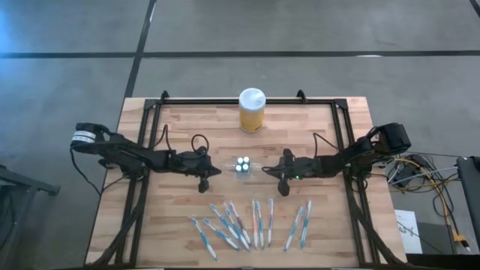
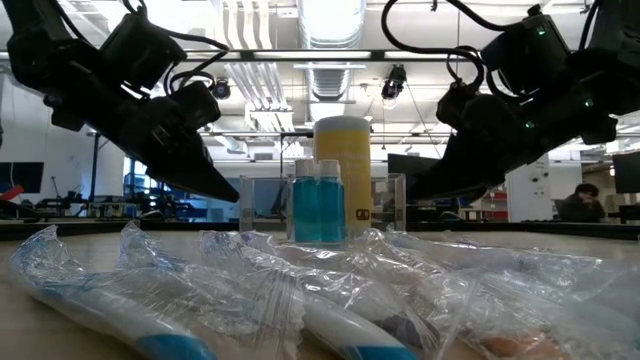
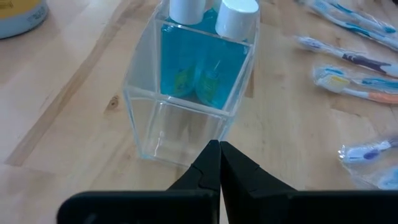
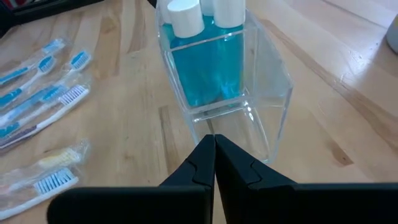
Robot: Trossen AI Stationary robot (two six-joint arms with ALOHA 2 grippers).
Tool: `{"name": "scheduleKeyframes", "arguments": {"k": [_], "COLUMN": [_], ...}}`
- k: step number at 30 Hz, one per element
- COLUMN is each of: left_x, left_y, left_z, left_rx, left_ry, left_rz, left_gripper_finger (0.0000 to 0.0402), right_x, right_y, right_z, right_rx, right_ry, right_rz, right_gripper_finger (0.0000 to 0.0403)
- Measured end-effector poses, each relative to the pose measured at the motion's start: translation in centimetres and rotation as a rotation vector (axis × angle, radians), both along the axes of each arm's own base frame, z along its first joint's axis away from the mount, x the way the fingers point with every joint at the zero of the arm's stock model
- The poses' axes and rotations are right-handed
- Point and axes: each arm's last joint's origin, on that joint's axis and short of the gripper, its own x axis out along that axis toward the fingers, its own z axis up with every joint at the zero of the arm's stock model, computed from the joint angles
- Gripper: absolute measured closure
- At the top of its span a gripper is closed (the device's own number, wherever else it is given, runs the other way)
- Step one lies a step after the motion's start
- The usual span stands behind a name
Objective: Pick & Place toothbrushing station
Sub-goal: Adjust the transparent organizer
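Note:
The clear plastic holder (image 1: 242,166) stands upright on its base at the middle of the wooden table. Its middle compartment holds blue tubes with white caps (image 3: 236,15); the end compartments hold nothing. My left gripper (image 1: 220,171) is shut, its tip at the holder's left end wall. My right gripper (image 1: 264,171) is shut too, its tip at the right end wall. Both slant slightly downward. Several blue-and-white toothbrushes (image 1: 255,225), wrapped in clear plastic (image 2: 300,290), lie flat in a row near the table's near edge. My left gripper comes from the table's left, slanting down, with its shut tip low against the holder's left end wall (image 3: 180,134); I cannot tell whether it touches. My right gripper comes likewise from the right at the right end wall (image 4: 233,130); whether it touches, I cannot tell.
A yellow jar with a white lid (image 1: 252,110) stands near the table's far edge, behind the holder. A black frame (image 1: 225,101) runs along the far edge and both sides. Bare wood lies between the holder and the toothbrush row.

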Motion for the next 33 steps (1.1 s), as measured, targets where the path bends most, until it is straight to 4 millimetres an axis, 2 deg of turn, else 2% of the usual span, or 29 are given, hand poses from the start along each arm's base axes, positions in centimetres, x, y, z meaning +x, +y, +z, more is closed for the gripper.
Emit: {"name": "scheduleKeyframes", "arguments": {"k": [10, 24, 33], "left_x": [0.0, -0.02, -0.3], "left_y": [-0.19, -0.15, -0.05], "left_z": [-0.01, -0.04, 0.01], "left_rx": [-0.005, -0.003, 0.045], "left_ry": [0.002, 0.006, 0.035], "left_rz": [-0.02, -0.013, -0.02], "left_gripper_finger": [0.0399, 0.0399, 0.038], "right_x": [0.08, 0.08, 0.1], "right_y": [-0.91, -0.83, -0.71], "right_z": [0.16, 0.17, 0.21], "right_rx": [0.007, 0.021, 0.041], "right_ry": [-0.013, -0.013, -0.015], "right_rz": [-0.04, -0.013, 0.018], "right_gripper_finger": [0.0394, 0.0394, 0.0394]}}
